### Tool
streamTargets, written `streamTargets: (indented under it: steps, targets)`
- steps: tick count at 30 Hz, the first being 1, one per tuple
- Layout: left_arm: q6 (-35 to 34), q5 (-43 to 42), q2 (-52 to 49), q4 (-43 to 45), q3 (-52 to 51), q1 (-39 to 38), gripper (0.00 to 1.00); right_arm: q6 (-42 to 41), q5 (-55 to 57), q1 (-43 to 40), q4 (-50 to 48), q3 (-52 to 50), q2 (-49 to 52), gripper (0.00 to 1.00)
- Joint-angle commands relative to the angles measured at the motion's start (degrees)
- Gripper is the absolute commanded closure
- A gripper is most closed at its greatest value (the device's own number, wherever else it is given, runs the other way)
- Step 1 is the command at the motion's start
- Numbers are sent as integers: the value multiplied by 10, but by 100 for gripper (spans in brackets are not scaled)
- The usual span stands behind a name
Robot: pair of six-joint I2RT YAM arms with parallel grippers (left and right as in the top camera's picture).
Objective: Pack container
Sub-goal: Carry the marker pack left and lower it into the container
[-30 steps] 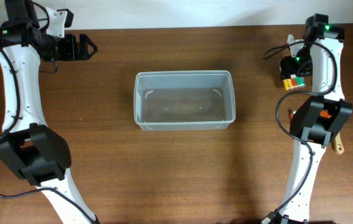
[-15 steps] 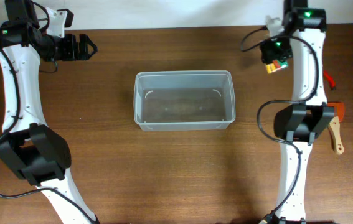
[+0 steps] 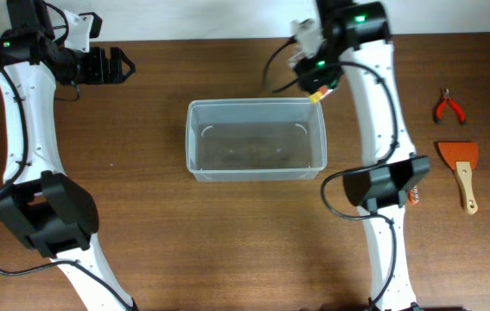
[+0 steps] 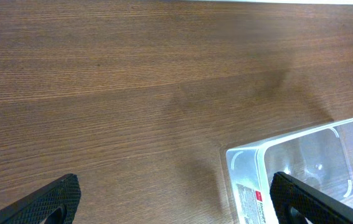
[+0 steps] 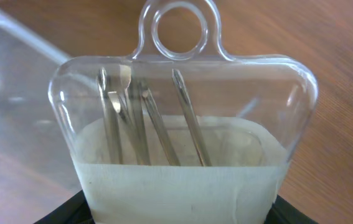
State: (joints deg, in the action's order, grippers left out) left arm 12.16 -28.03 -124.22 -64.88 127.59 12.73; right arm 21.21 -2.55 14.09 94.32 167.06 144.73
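The clear plastic container (image 3: pixel 256 139) stands in the middle of the table; its corner shows in the left wrist view (image 4: pixel 301 168). My right gripper (image 3: pixel 317 80) hovers at the container's far right corner, shut on a clear blister pack of small screwdrivers (image 5: pixel 182 143) with coloured handles (image 3: pixel 318 90). In the right wrist view the pack fills the frame between the fingers. My left gripper (image 3: pixel 115 66) is open and empty at the far left, well away from the container; its fingertips frame bare wood (image 4: pixel 176 199).
Red-handled pliers (image 3: pixel 448 107) and an orange scraper with a wooden handle (image 3: pixel 461 168) lie at the right side of the table. The table's far edge runs along the top.
My right gripper has carried the screwdriver pack leftward from the far right side to the container's far right corner. The pliers and scraper became uncovered. The left arm has not moved.
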Motion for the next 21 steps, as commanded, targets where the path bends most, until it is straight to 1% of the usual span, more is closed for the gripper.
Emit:
streamTargets:
  steps: [1, 7, 13, 18, 21]
  targets:
    - [-5, 0, 0, 1, 9, 2, 1, 27, -45, 41, 12, 10, -22, 38]
    - [-5, 0, 0, 1, 9, 2, 1, 70, -44, 98, 24, 9, -21, 37]
    - [-5, 0, 0, 1, 9, 2, 1, 71, -48, 122, 27, 5, -19, 36]
    - [-5, 0, 0, 1, 9, 2, 1, 71, -50, 138, 30, -24, -18, 36]
    - [-5, 0, 0, 1, 9, 2, 1, 85, -50, 148, 30, -55, -19, 36]
